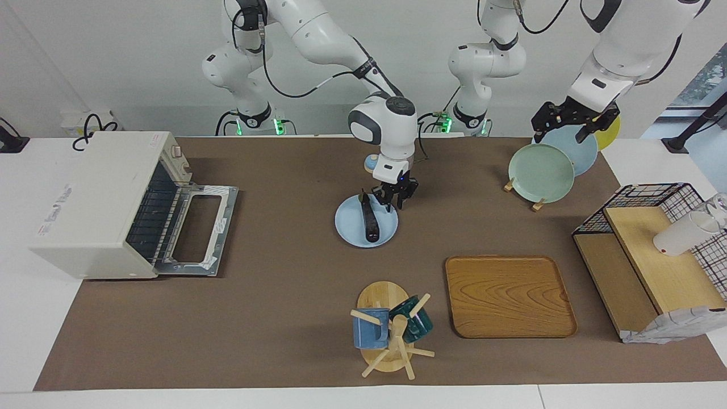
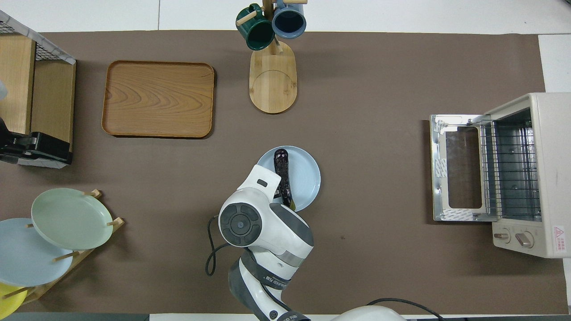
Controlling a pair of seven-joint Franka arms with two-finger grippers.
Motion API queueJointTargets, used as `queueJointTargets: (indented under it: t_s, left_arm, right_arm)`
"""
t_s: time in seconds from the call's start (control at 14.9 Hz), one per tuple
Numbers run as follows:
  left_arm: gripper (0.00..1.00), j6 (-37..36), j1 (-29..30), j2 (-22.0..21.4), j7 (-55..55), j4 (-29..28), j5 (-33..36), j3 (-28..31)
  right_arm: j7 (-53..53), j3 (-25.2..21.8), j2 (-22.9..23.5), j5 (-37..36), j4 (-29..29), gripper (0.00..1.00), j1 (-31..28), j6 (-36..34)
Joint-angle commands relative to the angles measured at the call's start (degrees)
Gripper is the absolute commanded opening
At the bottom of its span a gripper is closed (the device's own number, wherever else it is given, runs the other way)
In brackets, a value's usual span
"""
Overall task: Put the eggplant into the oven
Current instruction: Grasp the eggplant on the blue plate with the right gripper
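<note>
The dark eggplant [image 1: 369, 218] [image 2: 282, 174] lies lengthwise on a light blue plate [image 1: 349, 227] [image 2: 308, 174] mid-table. My right gripper [image 1: 391, 203] hangs low over the plate's edge nearest the robots. It is beside the eggplant's stem end with its fingers apart and nothing in them. In the overhead view the wrist hides it. The cream oven [image 1: 96, 199] [image 2: 535, 178] stands at the right arm's end of the table. Its door [image 1: 199, 227] is folded down and the rack shows. My left gripper [image 1: 559, 128] [image 2: 53, 151] waits open by the shelf's corner.
A rack with a green plate [image 1: 539, 173] stands at the left arm's end. A wooden tray [image 1: 508, 295], a mug tree [image 1: 389, 329] with two mugs and a wire-and-wood shelf [image 1: 647, 250] are farther from the robots. A small blue knob [image 1: 372, 163] sits near the plate.
</note>
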Motion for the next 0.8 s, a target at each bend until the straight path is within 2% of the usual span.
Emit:
queueJointTargets:
  t_s: [0.0, 0.27, 0.4, 0.47, 0.74]
  left_arm:
    - [1.0, 1.6, 0.9, 0.7, -1.3, 1.1, -1.3, -0.8]
    - [1.0, 1.9, 0.7, 0.6, -1.3, 0.7, -1.3, -0.8]
    - [1.0, 2.3, 0.4, 0.5, -1.3, 0.4, -1.3, -0.7]
    - [1.0, 2.3, 0.4, 0.5, -1.4, 0.4, -1.2, -0.7]
    - [1.0, 1.3, 0.3, -0.1, -1.2, -0.4, -0.9, -0.7]
  right_arm:
    - [-1.5, 0.3, -1.6, -0.6, -2.3, 0.29, -0.5, 1.4]
    - [-1.6, 0.3, -1.9, -0.6, -2.9, 0.28, -0.5, 1.5]
    - [-4.2, 0.3, -1.9, -0.6, -3.0, 0.03, -0.5, 1.5]
    - [-5.2, 0.3, -1.9, -0.6, -2.8, 0.0, -0.5, 1.3]
    - [-7.3, -0.1, -2.1, -1.0, -0.1, 0.0, -0.4, -3.5]
